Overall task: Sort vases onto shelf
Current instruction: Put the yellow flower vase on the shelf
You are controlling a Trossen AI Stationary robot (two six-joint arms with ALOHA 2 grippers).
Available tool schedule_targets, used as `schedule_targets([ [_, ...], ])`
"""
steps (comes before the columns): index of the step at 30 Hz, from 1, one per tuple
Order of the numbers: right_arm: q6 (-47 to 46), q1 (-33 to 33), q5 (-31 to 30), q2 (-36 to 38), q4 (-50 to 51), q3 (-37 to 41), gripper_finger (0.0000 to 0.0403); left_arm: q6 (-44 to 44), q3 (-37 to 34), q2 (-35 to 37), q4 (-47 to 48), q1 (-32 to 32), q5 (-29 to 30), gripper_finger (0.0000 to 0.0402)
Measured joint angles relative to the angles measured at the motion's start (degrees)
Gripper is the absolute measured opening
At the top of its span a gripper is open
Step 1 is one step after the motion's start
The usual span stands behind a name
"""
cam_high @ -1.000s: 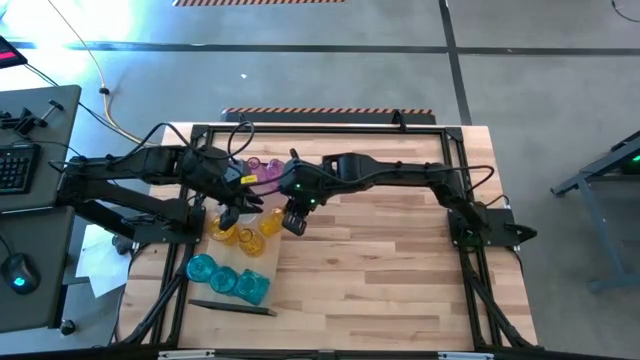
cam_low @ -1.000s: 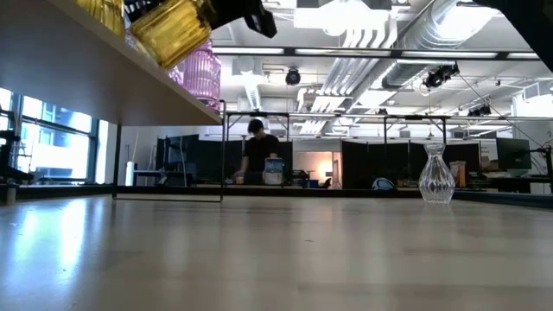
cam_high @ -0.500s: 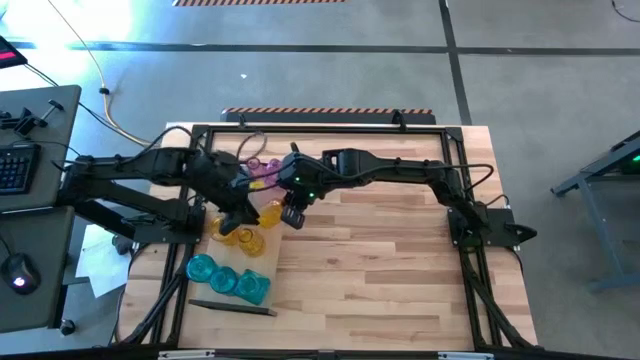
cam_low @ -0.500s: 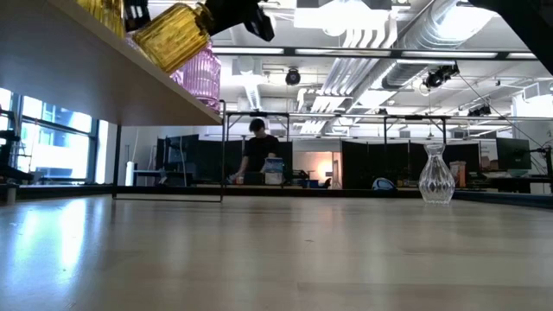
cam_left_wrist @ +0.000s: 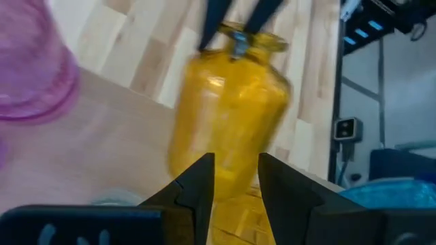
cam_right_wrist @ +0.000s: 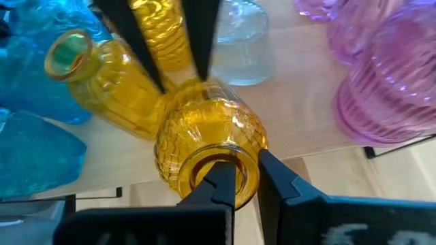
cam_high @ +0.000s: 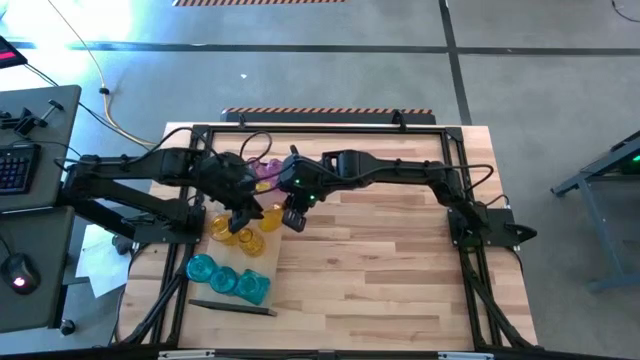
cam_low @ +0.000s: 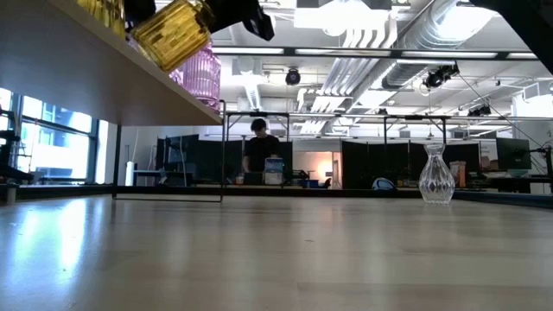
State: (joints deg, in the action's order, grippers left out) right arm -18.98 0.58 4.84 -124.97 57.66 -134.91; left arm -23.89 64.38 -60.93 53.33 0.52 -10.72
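Right gripper (cam_right_wrist: 246,178) pinches the amber vase (cam_right_wrist: 208,139) rim; left gripper (cam_left_wrist: 233,180) half-open beside it. Lower upright, release gently.

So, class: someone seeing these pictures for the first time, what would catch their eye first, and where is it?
Most striking is the ribbed amber-yellow glass vase, tilted at the light-wood shelf's edge, its rim pinched by the right gripper while the left gripper faces its body. Around it crowd pink ribbed vases and teal glass vases on the shelf. A lone clear faceted vase stands far across the table.
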Motion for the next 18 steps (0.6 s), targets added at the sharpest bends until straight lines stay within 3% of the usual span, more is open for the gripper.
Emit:
schedule_targets([
  [11, 0.0, 0.2, -0.2, 0.0, -0.1, 0.0, 0.0007, 0.6, 0.0, -0.2, 2.4, -0.4, 7.0, 0.0106],
  [18, 0.0, 0.2, -0.2, 0.0, -1.5, 0.1, 0.0007, 0.6, 0.0, -0.2, 2.6, -0.3, 5.4, 0.0106],
])
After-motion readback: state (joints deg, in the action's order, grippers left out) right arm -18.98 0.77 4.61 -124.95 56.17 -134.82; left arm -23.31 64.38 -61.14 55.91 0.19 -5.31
